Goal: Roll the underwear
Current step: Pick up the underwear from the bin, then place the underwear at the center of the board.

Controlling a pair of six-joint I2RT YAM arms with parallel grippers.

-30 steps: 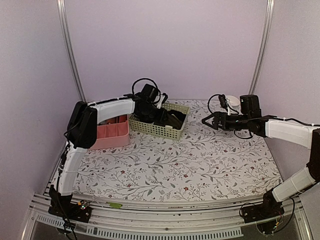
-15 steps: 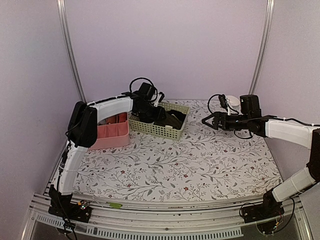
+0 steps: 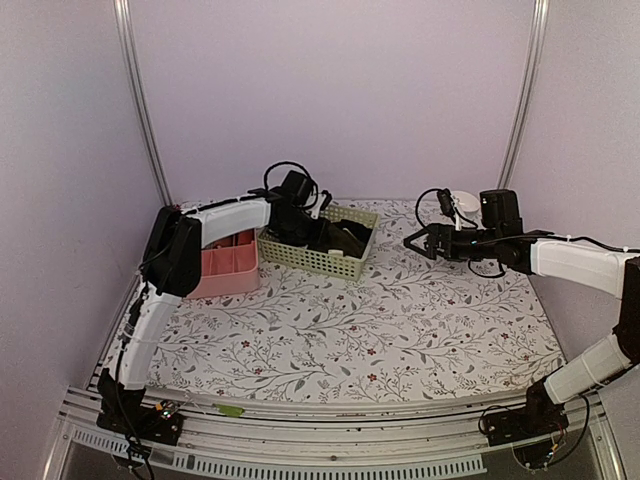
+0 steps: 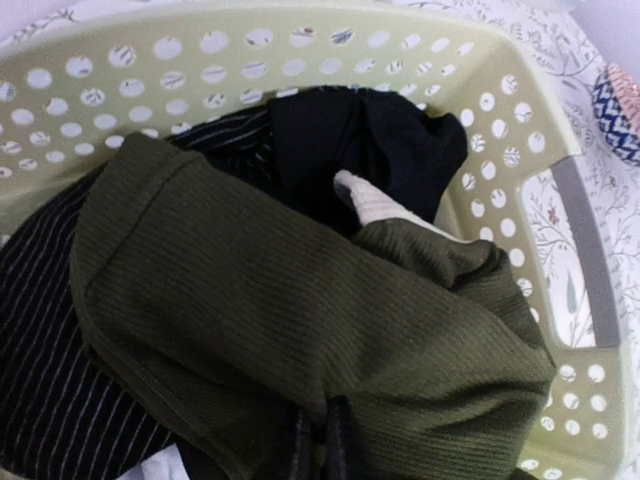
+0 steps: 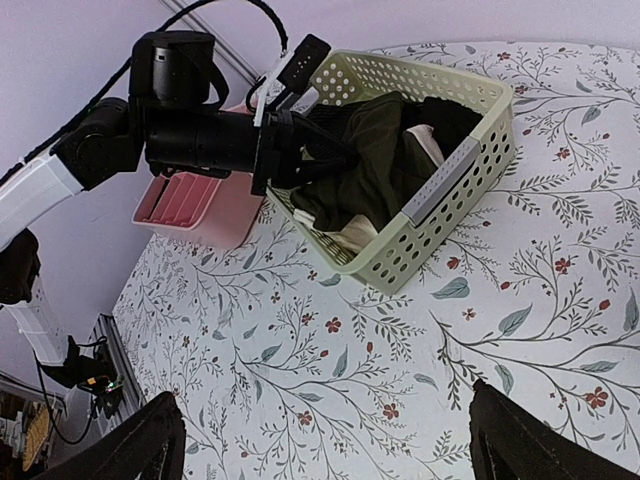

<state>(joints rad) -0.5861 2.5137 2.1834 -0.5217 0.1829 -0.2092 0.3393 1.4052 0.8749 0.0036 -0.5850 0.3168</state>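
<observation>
The underwear [image 4: 280, 300] is a dark olive-brown ribbed garment with a cream strip [image 4: 375, 205] showing at its far edge. It lies on top of other clothes in the pale green basket [image 4: 500, 60]. My left gripper [image 4: 318, 445] is shut on a fold of it at its near edge, inside the basket [image 3: 310, 260]. In the top view the left gripper [image 3: 322, 232] is over the basket's middle. My right gripper [image 3: 418, 243] is open and empty, hovering above the table right of the basket; in its own view it [image 5: 335, 450] looks down at the underwear [image 5: 375, 150].
A black pin-striped garment [image 4: 40, 330] and a plain black one [image 4: 380, 140] lie under the underwear. A pink divided tray [image 3: 225, 265] stands left of the basket. A white round object [image 3: 462, 205] sits at the back right. The table has a floral cloth [image 3: 400, 330].
My left gripper has shifted slightly inside the basket, a little left and back again. The right arm has not moved.
</observation>
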